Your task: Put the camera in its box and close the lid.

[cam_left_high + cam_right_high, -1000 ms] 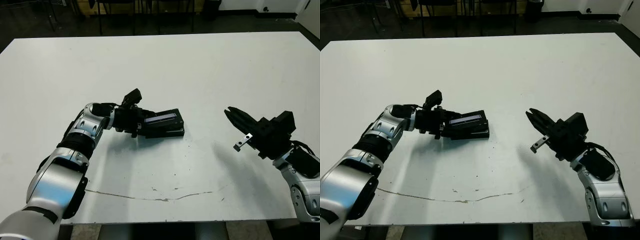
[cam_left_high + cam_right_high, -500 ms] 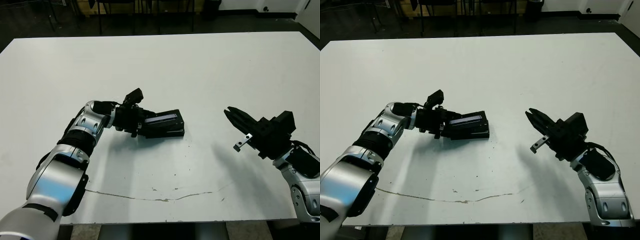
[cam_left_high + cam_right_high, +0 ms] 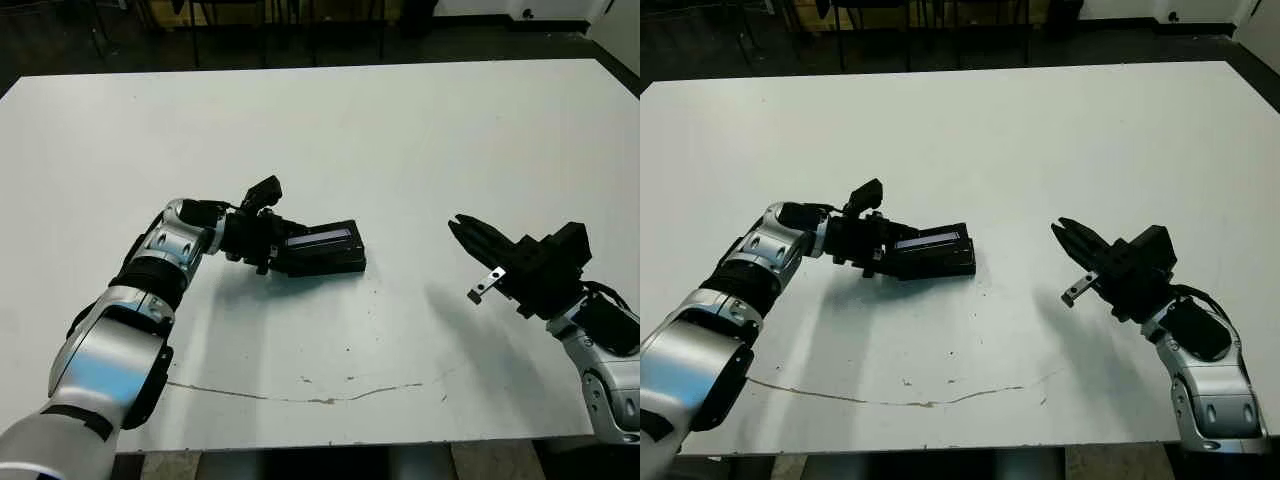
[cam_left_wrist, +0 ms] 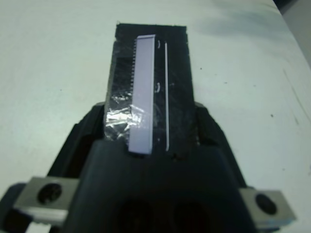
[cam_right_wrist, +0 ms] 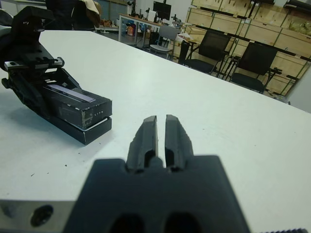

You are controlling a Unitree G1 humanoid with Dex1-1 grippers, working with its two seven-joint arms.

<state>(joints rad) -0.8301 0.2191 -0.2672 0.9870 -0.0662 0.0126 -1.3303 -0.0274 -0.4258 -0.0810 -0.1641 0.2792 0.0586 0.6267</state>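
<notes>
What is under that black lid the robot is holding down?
Under the lid sits the box, its pale edge showing beneath. The left gripper clamps the lid. Whether the camera lies inside cannot be seen; the lid covers it.

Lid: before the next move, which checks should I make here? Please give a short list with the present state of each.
1. Left gripper grips the lid: ok, its fingers clamp one end.
2. Lid lies over the box: ok, stacked along it.
3. Lid fully seated: not ok, a white strip of the box shows under the lid's edge in the right wrist view.
4. Camera inside the box: cannot tell, the lid hides the inside.
5. Right gripper out of the way: ok, it is shut, holds nothing and hangs well apart from the box.
</notes>
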